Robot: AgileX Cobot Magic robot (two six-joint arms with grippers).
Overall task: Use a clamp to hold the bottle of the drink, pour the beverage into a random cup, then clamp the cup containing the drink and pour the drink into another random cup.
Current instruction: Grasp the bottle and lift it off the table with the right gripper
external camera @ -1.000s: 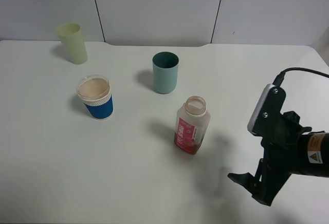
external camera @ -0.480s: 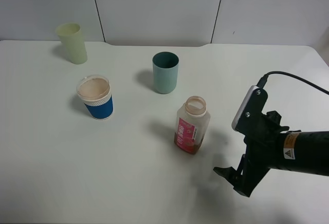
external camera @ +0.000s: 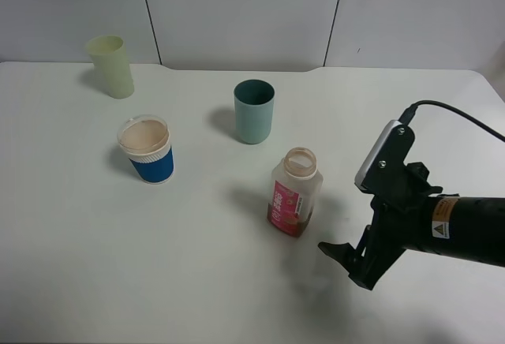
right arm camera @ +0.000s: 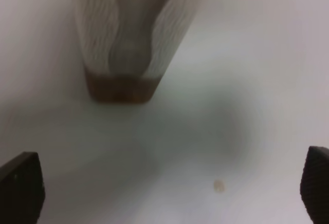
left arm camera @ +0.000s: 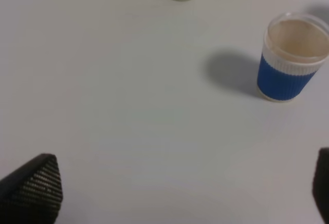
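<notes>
Right claw (external camera: 346,265), wide open and empty, hangs low over the tabletop (external camera: 197,281); the upright bottle of the drink (external camera: 295,194) stands near, ahead of its jaws.

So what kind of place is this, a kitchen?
Probably a robot test lab, not a kitchen. There's a bare white table, plain grey wall panels behind it, and a black robot gripper standing open beside a small drink bottle.
</notes>
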